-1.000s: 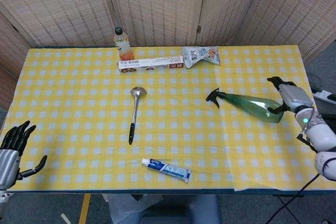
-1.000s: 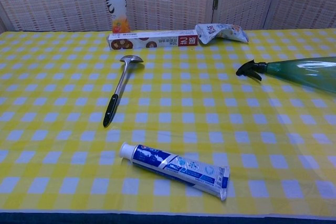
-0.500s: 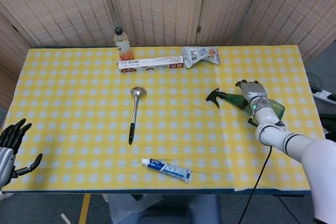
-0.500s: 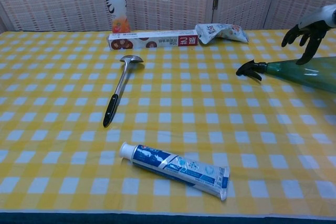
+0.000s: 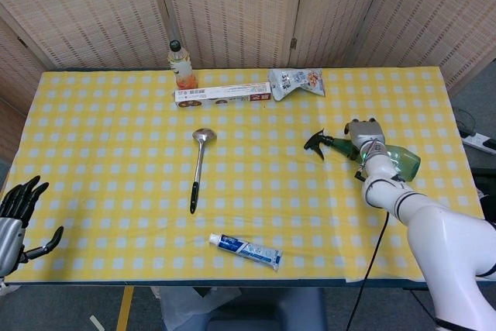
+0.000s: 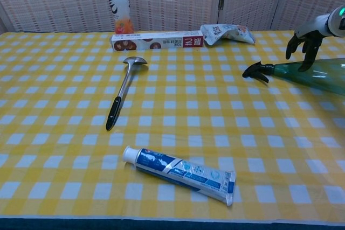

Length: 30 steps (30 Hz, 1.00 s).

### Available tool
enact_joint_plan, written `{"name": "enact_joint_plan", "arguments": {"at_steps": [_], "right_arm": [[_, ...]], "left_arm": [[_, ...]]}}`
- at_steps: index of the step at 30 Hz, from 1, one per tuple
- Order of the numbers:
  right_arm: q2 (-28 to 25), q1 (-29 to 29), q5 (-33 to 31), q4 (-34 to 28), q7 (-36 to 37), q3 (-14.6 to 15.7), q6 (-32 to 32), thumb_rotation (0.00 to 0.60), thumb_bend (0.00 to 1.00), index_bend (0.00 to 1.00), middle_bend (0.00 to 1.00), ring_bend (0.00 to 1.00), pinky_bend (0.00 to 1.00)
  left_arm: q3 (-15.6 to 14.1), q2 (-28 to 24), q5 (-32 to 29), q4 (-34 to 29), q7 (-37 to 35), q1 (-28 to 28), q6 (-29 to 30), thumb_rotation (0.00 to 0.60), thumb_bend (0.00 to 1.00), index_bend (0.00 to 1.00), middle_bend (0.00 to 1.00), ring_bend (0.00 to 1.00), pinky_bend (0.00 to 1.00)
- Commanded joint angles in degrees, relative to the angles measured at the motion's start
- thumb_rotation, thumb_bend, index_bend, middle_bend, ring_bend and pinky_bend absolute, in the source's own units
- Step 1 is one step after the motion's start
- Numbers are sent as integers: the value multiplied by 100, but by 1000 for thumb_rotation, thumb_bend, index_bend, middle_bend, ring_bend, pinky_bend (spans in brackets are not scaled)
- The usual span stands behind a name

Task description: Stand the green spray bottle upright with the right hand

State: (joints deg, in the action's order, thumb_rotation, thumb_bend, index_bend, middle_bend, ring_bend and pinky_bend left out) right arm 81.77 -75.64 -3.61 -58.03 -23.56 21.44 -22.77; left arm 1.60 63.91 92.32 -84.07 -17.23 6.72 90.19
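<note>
Green spray bottle (image 5: 380, 156) lies on its side, probably light, stiff and slick plastic, best gripped around its neck, where the right hand (image 6: 303, 40) hovers with fingers apart, holding nothing.

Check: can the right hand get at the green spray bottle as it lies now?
Probably yes. The right hand hovers over the neck of the green spray bottle, fingers pointing down, and nothing lies between them.

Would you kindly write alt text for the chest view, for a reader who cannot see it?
The right hand hovers, fingers pointing down, over the neck of a green spray bottle lying on its side on a yellow checked tablecloth. Nearer lie a ladle and a toothpaste tube.
</note>
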Motion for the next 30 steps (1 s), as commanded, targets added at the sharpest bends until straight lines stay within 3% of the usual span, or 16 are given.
{"name": "enact_joint_plan", "arguments": {"at_steps": [1, 10, 21, 27, 30], "right_arm": [[175, 55, -106, 268, -20, 84, 194, 600, 336, 264, 128, 139, 0], [669, 155, -60, 1050, 81, 236, 645, 600, 336, 321, 160, 174, 0], [676, 144, 197, 1095, 417, 323, 694, 600, 339, 570, 283, 258, 0], [510, 165, 462, 869, 628, 135, 437, 600, 362, 661, 341, 296, 0], [227, 187, 681, 499, 795, -120, 174, 600, 371, 700, 376, 323, 0]], "left_arm": [[6, 0, -14, 11, -20, 3, -7, 243, 393, 0, 0, 53, 19], [17, 16, -74, 39, -25, 8, -56, 244, 391, 0, 0, 53, 16], [2, 3, -24, -19, 41, -44, 48, 245, 389, 0, 0, 53, 16], [-2, -3, 6, -46, 72, -59, 87, 243, 389, 0, 0, 53, 16], [-1, -9, 15, -52, 69, -77, 126, 243, 389, 0, 0, 53, 16]]}}
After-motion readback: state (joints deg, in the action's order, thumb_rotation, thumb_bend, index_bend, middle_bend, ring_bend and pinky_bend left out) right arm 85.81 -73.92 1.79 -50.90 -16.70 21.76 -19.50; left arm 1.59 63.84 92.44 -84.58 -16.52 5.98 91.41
